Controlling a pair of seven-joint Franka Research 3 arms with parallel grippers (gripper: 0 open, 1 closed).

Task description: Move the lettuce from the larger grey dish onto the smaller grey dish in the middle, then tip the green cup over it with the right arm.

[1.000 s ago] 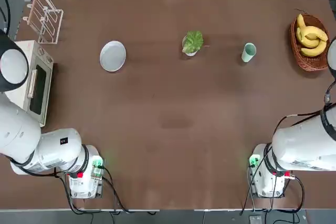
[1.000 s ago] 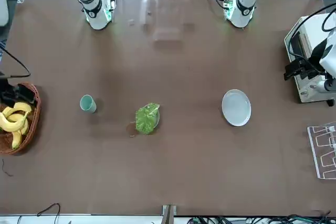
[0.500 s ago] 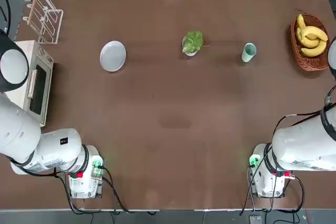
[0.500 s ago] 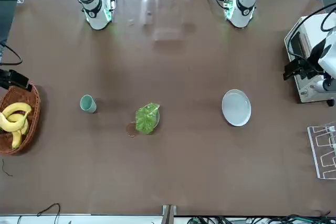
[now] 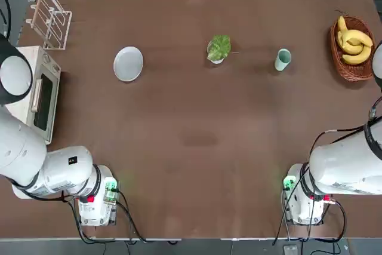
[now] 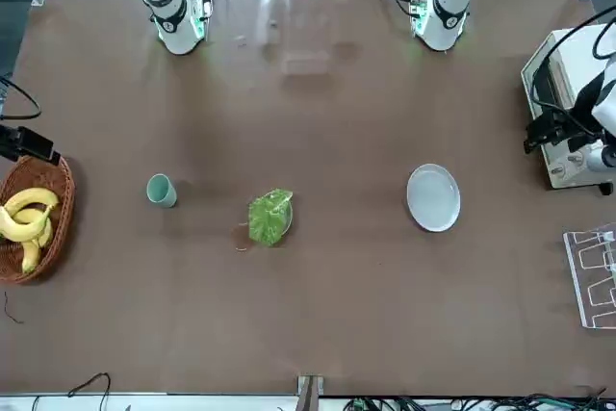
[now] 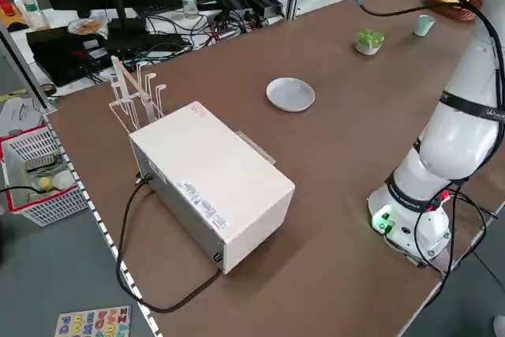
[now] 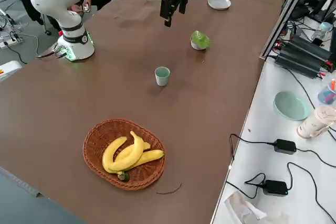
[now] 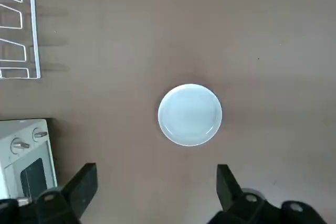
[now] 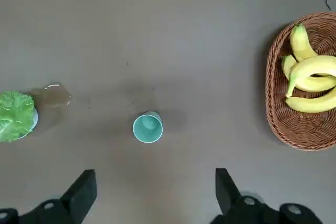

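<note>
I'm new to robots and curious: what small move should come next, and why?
Probably ease the right gripper, open above the table at the robot's right, toward the green cup. The lettuce already sits on the small grey bowl, while the cup stands upright, ungripped, to its right.

1. The table [image 5: 179, 111] looks smooth, with a soft satin sheen.
2. On the left, the larger grey dish [image 9: 190, 115] is smooth and glossy, like glazed ceramic.
3. The lettuce [image 10: 14, 115] looks crinkled and lightly shiny; the smaller grey dish [image 8: 197, 46] beneath it looks smooth.
4. The green cup [image 10: 147, 127] has smooth, plastic-looking walls.
5. A glossy wet patch [image 10: 56, 95] lies beside the lettuce.
6. Far right, the basket [image 8: 91, 156] is rough woven wicker, its bananas [image 8: 137, 150] smooth-skinned.
7. At left, the oven [image 7: 213, 187] resembles smooth painted metal.
8. The left gripper [image 9: 156, 166] and right gripper [image 10: 156, 170] look matt black.
</note>
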